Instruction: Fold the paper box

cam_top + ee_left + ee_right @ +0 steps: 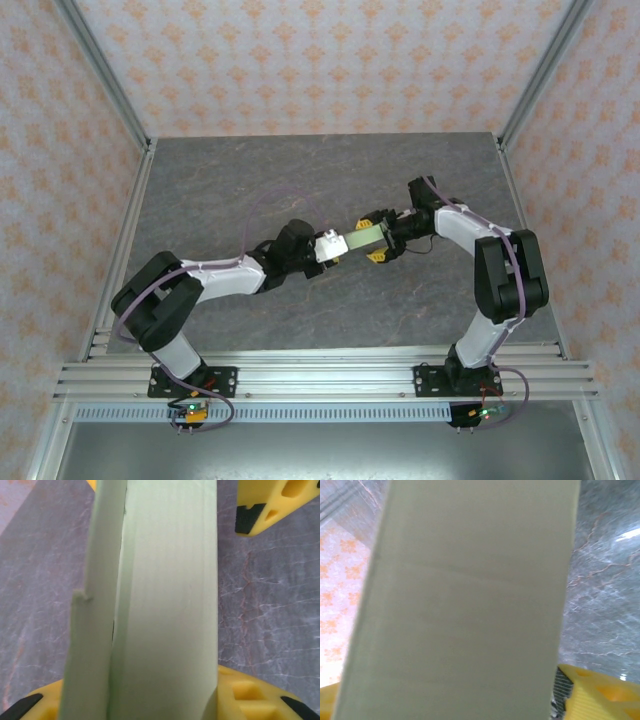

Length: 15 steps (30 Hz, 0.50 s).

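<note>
The paper box (364, 238) is a pale green, narrow folded piece held above the middle of the table, between the two arms. My left gripper (340, 249) holds its left end and my right gripper (379, 238) is open around its right end. In the left wrist view the paper box (165, 600) runs up the middle, a thin side wall standing along its left, and my yellow fingers (252, 695) press its near end from both sides. In the right wrist view a flat panel of the paper box (465, 605) covers most of the picture, with my fingers (600, 692) at its lower corners.
The grey marbled table (220, 190) lies under the box. Metal frame posts (110, 90) and patterned walls enclose the back and sides. An aluminium rail (320, 375) runs along the near edge by the arm bases.
</note>
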### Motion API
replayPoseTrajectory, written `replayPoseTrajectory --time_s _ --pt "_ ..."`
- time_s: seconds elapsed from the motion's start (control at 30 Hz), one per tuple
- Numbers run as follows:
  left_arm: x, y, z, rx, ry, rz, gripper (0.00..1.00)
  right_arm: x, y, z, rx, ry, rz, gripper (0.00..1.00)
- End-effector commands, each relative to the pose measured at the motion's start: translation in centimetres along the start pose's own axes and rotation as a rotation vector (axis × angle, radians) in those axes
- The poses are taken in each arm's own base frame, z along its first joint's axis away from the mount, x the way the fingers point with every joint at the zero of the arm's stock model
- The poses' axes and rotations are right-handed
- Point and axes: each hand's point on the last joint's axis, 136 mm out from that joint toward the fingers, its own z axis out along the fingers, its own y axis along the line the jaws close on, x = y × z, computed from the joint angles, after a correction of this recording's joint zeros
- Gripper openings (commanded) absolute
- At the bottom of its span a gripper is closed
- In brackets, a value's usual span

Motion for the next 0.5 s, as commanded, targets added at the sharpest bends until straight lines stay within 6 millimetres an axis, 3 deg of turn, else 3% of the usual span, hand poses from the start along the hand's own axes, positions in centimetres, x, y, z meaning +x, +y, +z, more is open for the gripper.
replayPoseTrajectory --time_s 0.0,0.17,0.37,0.47 --pt "-0.7 -0.1 -1.5 0.081 -0.007 -0.082 0.33 0.1 -0.2 -2.1 0.070 -0.101 -0.117 0.78" --pt "-0.3 -1.1 -2.4 0.186 0.051 -0.069 0.33 0.7 1.7 -4.5 0.054 -0.218 -0.378 0.80" --pt "1.2 -2.0 -2.3 0.309 0.146 -0.064 0.34 -1.7 0.9 -9.3 0.191 -0.580 -0.613 0.81" --pt "1.5 -2.4 -2.4 0.358 0.169 -0.040 0.34 -1.5 1.3 -9.8 0.186 -0.634 -0.835 0.78"
